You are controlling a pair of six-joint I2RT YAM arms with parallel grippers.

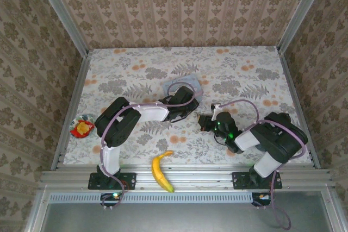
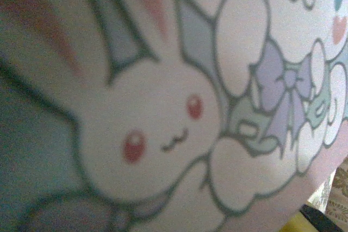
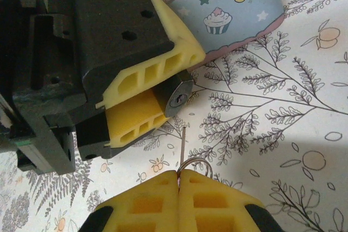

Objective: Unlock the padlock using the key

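Gripping the padlock (image 3: pixel 178 97) between its two yellow pads, the left gripper (image 3: pixel 175 88) holds it raised off the table (image 3: pixel 283 123), as seen from the right wrist camera. The padlock is dark and small, and its keyhole end faces that camera, tilted down and to the right. The jaws are clamped on the lock body, one pad above it and one below.

The right gripper (image 3: pixel 178 182) has its yellow pads pressed together on the key (image 3: pixel 184 142). The thin metal shaft rises from the seam between the pads, and a small wire ring shows beside it at the pad tips. The key tip points up toward the padlock and lies just below and slightly right of the keyhole. It appears to stand short of the lock, though the angle leaves this uncertain.

A pale blue tin (image 3: pixel 239 4) with a pink rim and cartoon print lies flat on the table just behind the left gripper. The left wrist camera sits very close to the rabbit drawing on its lid.

From the top camera, both grippers meet near the table's middle, beside the tin. A banana (image 1: pixel 161 170) lies at the near edge between the arm bases, well apart from the work.
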